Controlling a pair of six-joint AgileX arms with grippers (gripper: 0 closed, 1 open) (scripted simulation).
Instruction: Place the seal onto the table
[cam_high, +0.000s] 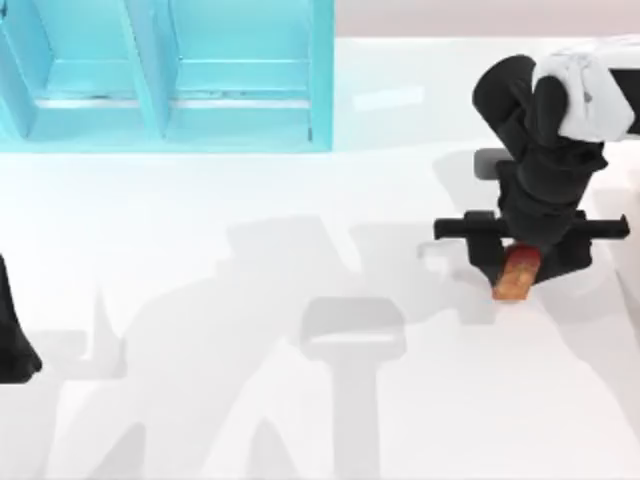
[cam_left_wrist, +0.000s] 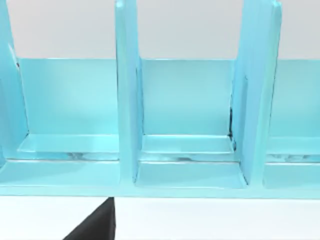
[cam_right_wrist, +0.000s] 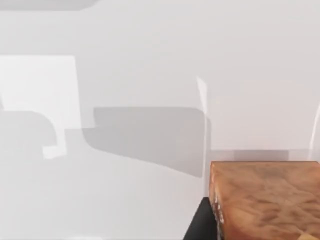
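Two arms show from above: the left hand (cam_high: 15, 345) sits parked at the white surface's (cam_high: 250, 300) left edge, fingers unclear, a blue shelf (cam_high: 165, 75) stands far left, and the right hand (cam_high: 520, 262) grips the seal (cam_high: 518, 274) at right.

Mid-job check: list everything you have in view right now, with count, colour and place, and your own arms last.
seal: one, orange-brown with a reddish top end, right side of the table, sticking out from under the right gripper; its brown body also shows in the right wrist view.
shelf unit: one, turquoise-blue, with upright dividers, far left part of the table; its compartments face the left wrist camera.
table: one, plain white, under everything.
right gripper: one, black, over the seal at the right side of the table.
left arm: one, black, parked at the table's left edge.
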